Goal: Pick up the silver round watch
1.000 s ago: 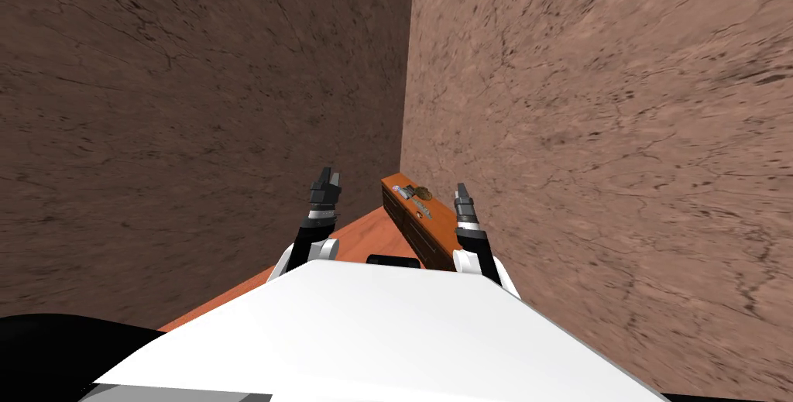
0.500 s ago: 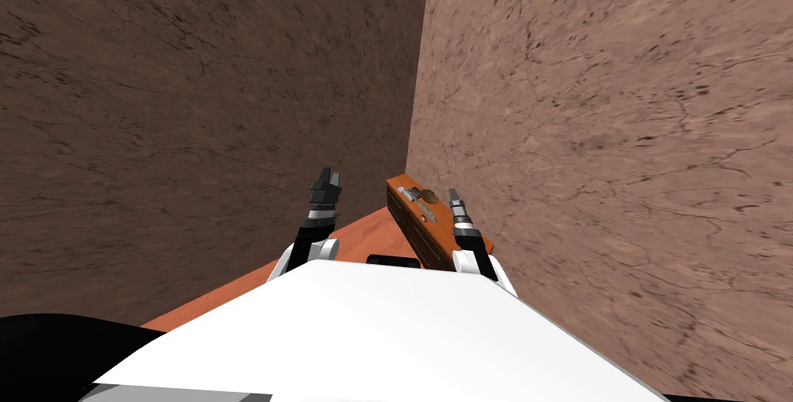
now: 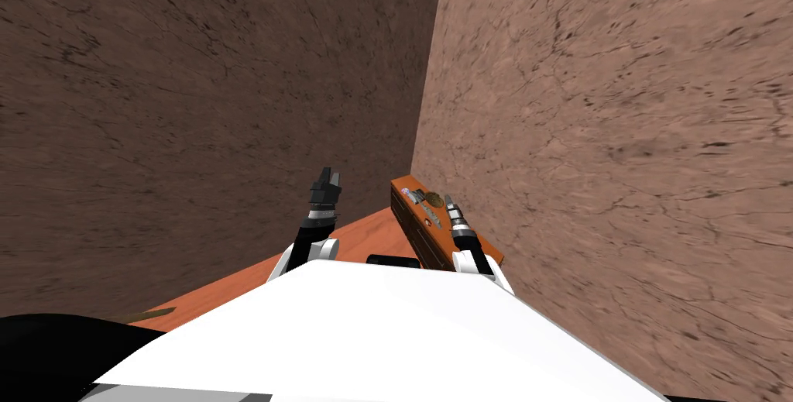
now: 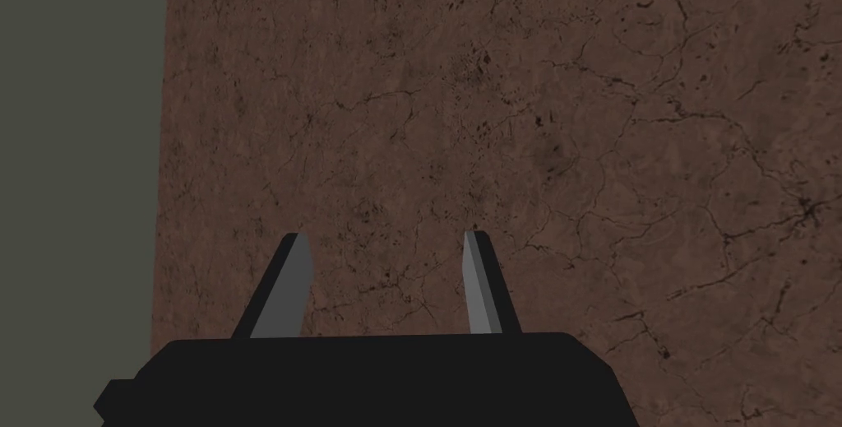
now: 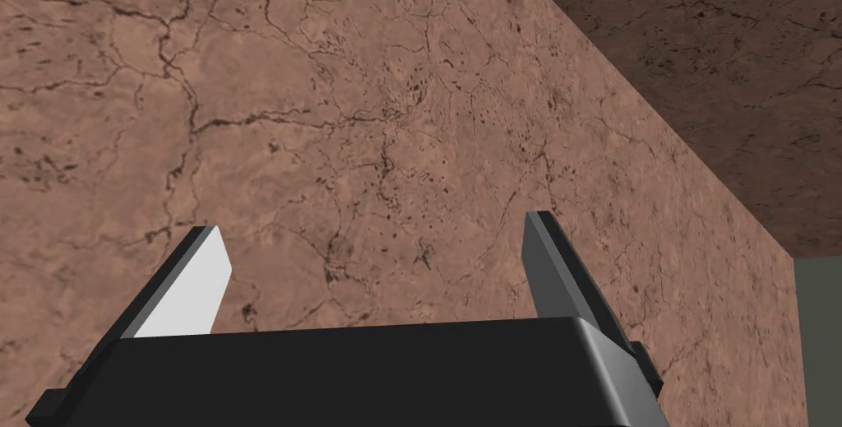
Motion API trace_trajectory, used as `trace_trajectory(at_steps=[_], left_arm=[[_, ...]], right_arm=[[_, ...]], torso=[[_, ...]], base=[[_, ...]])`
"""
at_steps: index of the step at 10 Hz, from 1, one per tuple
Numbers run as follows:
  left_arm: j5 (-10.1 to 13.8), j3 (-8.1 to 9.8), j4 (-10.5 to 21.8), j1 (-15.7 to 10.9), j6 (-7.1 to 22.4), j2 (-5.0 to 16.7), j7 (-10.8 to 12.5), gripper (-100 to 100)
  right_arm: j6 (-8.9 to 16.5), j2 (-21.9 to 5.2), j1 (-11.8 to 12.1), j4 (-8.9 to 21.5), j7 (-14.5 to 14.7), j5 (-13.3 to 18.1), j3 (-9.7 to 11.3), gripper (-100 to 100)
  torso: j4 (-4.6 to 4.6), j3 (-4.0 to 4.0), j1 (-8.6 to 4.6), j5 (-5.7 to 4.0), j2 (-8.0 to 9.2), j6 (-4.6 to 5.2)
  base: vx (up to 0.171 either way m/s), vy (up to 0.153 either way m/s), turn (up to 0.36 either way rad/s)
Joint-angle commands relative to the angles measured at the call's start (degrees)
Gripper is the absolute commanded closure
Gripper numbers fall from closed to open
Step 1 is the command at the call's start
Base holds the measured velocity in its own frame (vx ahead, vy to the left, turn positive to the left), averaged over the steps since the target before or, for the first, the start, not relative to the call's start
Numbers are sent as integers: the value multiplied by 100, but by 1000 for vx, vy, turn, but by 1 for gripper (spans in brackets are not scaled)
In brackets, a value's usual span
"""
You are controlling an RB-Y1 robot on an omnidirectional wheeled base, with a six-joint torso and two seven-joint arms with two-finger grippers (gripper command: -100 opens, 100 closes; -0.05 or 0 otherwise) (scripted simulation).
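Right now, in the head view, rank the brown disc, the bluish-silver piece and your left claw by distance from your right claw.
1. Brown disc, beside the right claw on the cabinet.
2. Bluish-silver piece, cabinet's far end.
3. Left claw, well off to the left.

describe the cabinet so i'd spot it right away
Find the corner where the dark wall meets the lighter wall. The cabinet stands along the lighter one, at that corner. Unlike the flat orange floor, it is a raised box with a dark front.
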Motion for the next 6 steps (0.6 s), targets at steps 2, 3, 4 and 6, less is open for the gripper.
trace_trajectory(at_steps=[2,3,4,6], left_arm=[[0,0,0,1,0,0,0,0],[0,0,0,0,0,0,0,0],[0,1,0,1,0,0,0,0],[0,0,0,1,0,0,0,0]], right_arm=[[415,-50,-59,212,429,2,33,-100],[451,-50,-59,212,519,2,33,-100],[657,-89,-108,392,718,4,50,-100],[920,-126,-160,575,983,10,68,-100]], torso=[[0,1,0,0,1,3],[0,1,1,0,2,0],[1,2,-1,0,3,4],[0,1,-2,0,3,3]], base=[[29,-8,152],[23,-14,74],[29,-11,131],[27,-15,148]])
